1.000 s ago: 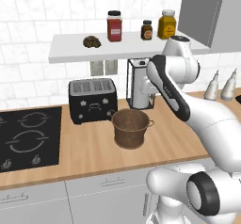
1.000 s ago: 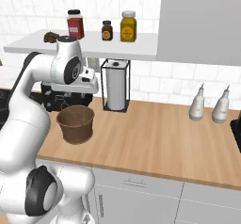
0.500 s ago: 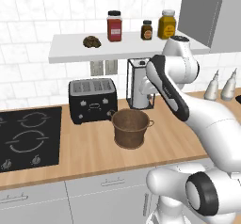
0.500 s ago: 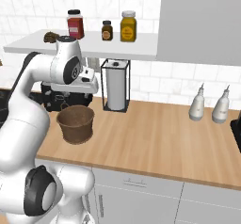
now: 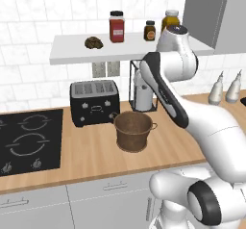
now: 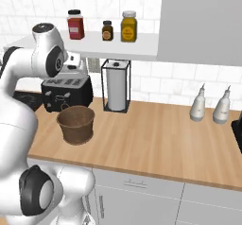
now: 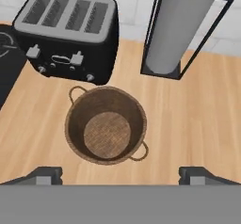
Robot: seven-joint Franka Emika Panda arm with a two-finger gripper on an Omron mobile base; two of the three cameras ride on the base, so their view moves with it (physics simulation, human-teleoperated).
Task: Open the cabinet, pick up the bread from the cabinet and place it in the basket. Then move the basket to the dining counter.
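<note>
The cabinet's white shelf board [image 5: 129,53] is open, with no door, beside a closed grey wall cabinet. On the shelf's left part lies the small dark brown bread [image 5: 94,42]. Below it, on the wooden worktop, the round brown basket [image 5: 134,129] stands empty in front of the toaster; the hand view looks straight down into the basket [image 7: 106,131]. My gripper [image 7: 120,176] hangs above the basket, open, its fingertips [image 7: 44,173] wide apart with nothing between them. In the right base view my arm hides the bread, and the basket [image 6: 75,124] stands beside the arm.
A black toaster [image 5: 93,103] and a paper-towel holder [image 5: 141,86] stand behind the basket. A red jar [image 5: 116,27], a brown jar [image 5: 150,31] and a yellow jar [image 6: 128,26] share the shelf. The black hob [image 5: 29,141] lies left; two bottles [image 6: 208,105] stand right.
My arm's upper joint has risen and swung a little to the left, toward the shelf. Basket, bread and jars have stayed put.
</note>
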